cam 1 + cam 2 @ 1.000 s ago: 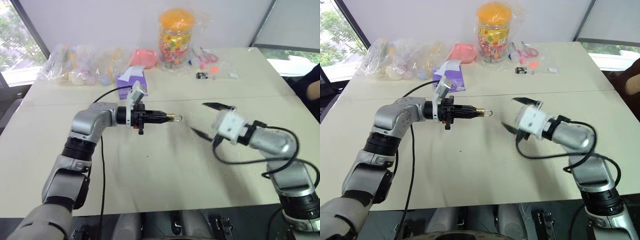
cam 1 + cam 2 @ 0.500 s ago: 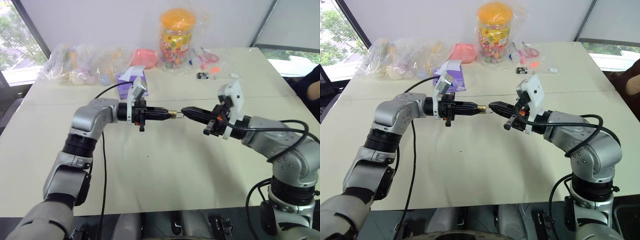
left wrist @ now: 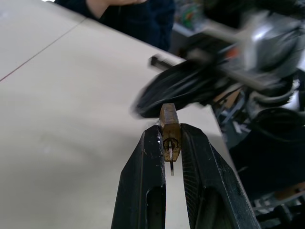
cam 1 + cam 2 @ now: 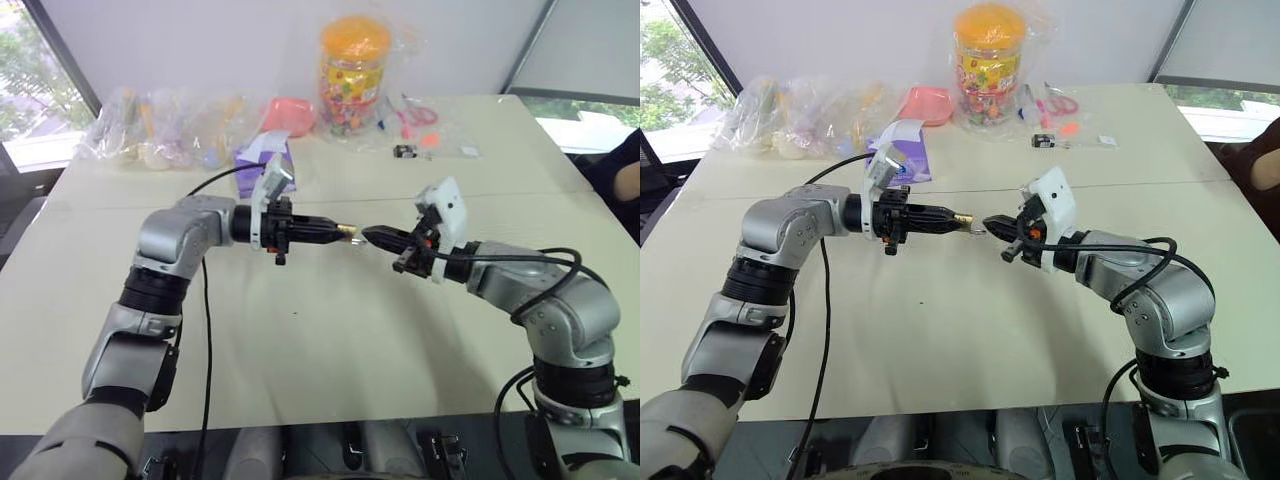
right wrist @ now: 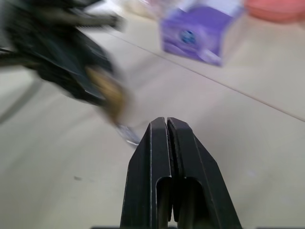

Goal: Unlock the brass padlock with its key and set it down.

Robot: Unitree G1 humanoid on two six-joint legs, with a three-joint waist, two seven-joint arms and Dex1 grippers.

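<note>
The tiny gold-brass padlock with its thin silver wire shackle sits up in the air over the beige table, pinched by its body between the 2 black fingers of the left gripper, which are closed in tight on it. The right gripper points at it from the other side, tips just beside the shackle end, its fingers pressed fully together with nothing I can make out between them.

I'd guess that lock weighs next to nothing and is hard, smooth metal, so it could twist or slip out of a narrow pinch. The flat sides of the body look like the safest hold. The wire shackle looks bendable, so I'd go easy there. I can't pick out a key anywhere.
</note>
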